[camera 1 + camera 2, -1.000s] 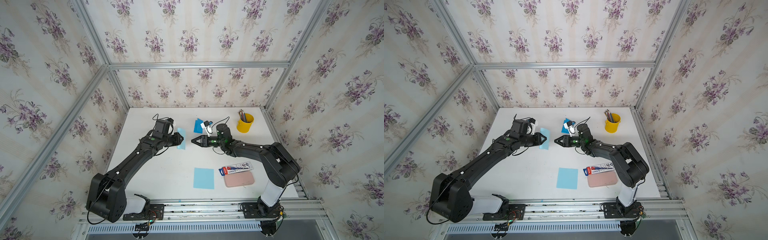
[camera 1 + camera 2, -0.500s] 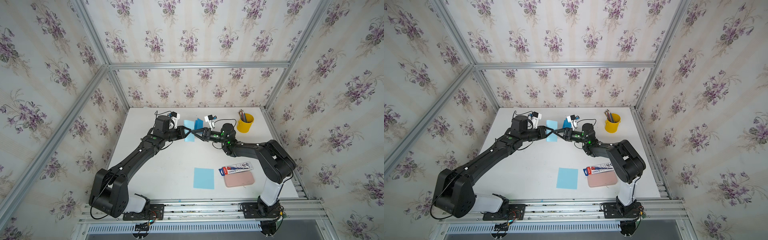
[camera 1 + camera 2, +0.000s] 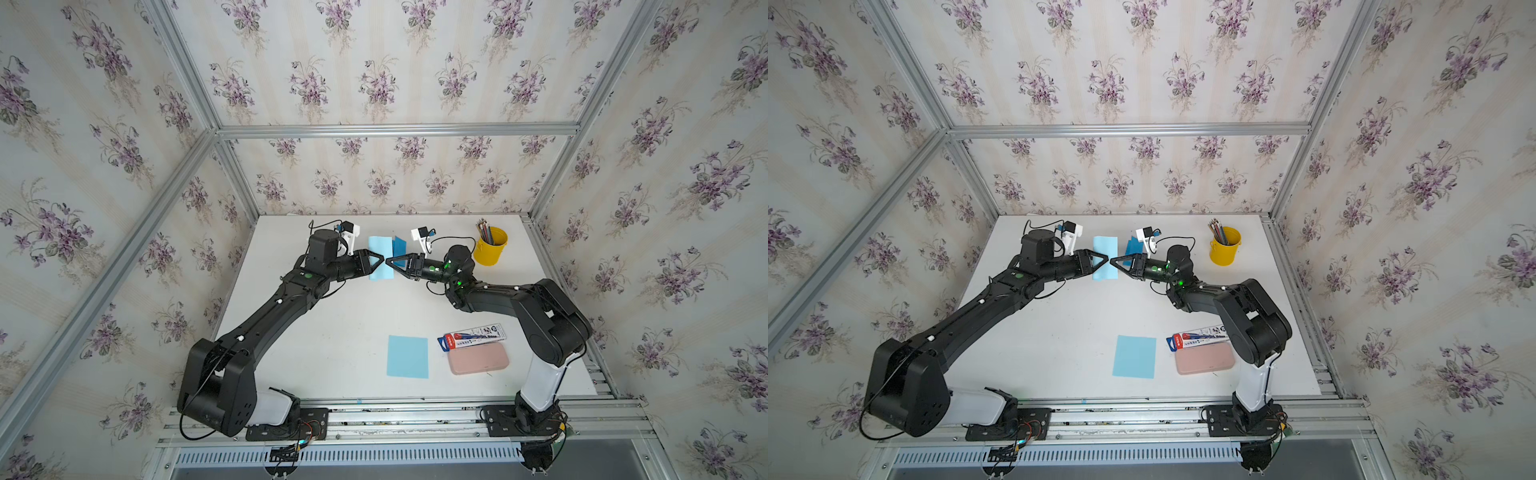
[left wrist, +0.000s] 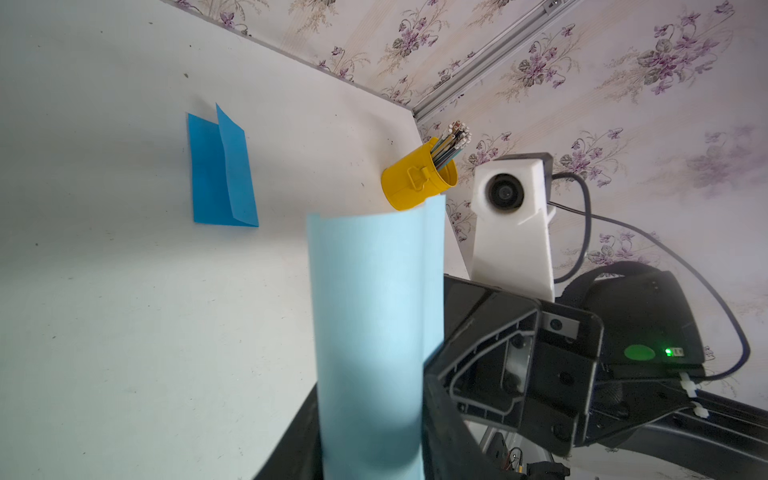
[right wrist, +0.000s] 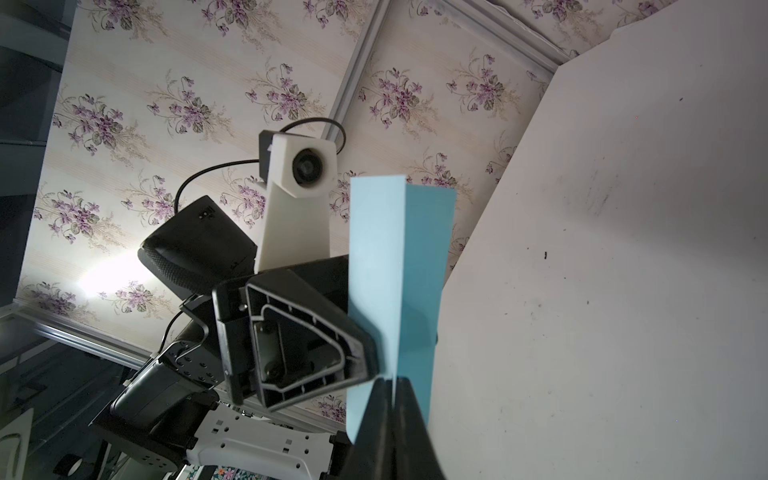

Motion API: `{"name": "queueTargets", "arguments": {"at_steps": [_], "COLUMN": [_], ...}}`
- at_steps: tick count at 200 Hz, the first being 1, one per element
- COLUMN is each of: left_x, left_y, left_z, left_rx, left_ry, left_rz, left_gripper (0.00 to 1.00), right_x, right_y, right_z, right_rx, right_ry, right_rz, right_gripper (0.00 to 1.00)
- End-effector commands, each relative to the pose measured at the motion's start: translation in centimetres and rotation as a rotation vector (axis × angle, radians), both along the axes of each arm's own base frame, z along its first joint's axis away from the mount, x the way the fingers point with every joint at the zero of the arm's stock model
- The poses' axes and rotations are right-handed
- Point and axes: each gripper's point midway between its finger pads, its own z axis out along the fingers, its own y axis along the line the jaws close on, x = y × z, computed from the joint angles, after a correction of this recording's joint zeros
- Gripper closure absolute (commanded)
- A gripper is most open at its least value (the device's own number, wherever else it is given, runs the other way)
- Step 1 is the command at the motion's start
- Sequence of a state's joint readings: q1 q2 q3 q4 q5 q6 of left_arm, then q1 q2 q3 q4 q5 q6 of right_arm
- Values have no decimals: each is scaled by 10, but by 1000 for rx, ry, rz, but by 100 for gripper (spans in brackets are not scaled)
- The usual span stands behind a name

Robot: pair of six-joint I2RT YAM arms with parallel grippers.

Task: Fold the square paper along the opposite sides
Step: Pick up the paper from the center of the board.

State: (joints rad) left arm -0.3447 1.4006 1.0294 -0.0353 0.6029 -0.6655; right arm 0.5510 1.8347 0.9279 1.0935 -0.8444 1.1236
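The right gripper pinched the edge of the square paper — light blue, bent into a loop (held clear of the table, toward its back) — while the left gripper faced it tip to tip, fingers parted around the sheet.

**White desk with paper and stationery**

A flat white desk carries a light-blue paper square near the front. Just beside it lies a pink rounded case, touched by a red-and-blue pen packet. At the back are a yellow pencil cup and a creased darker-blue sheet.
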Motion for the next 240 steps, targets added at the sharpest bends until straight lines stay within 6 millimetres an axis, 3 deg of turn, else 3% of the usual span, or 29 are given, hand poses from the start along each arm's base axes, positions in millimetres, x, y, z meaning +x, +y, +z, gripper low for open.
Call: {"name": "queueTargets", "arguments": {"at_steps": [1,40,78,118,122,150,222,240], "left_x": [5,20,15,7,12,14,13,10], "left_y": [6,28,28,22,20,14,12,11], "left_z": [12,57,82,86,75,68,62,65], "left_rx": [32,-79,-170,-236,-242,-306,-333,-350], "left_ry": [-56,-127,-157,-164,-134,-114,-111,-123], "left_rz": [3,5,-90,-170,-172,-213,-233,-243], "left_gripper": [51,33,24,19,19,17,14,20], "right_x": [7,8,1,-9,-11,-17,-15,-9], "right_y": [-11,-26,-25,-28,-28,-30,-37,-38], "right_z": [7,18,34,51,53,64,84,80], "right_rx": [-8,-59,-129,-129,-126,-107,-102,-111], "right_ry": [-60,-141,-227,-270,-273,-285,-315,-296], "right_rz": [-32,0,73,94,98,104,64,39], "right_gripper": [100,100,100,100,100,100,100,100]}}
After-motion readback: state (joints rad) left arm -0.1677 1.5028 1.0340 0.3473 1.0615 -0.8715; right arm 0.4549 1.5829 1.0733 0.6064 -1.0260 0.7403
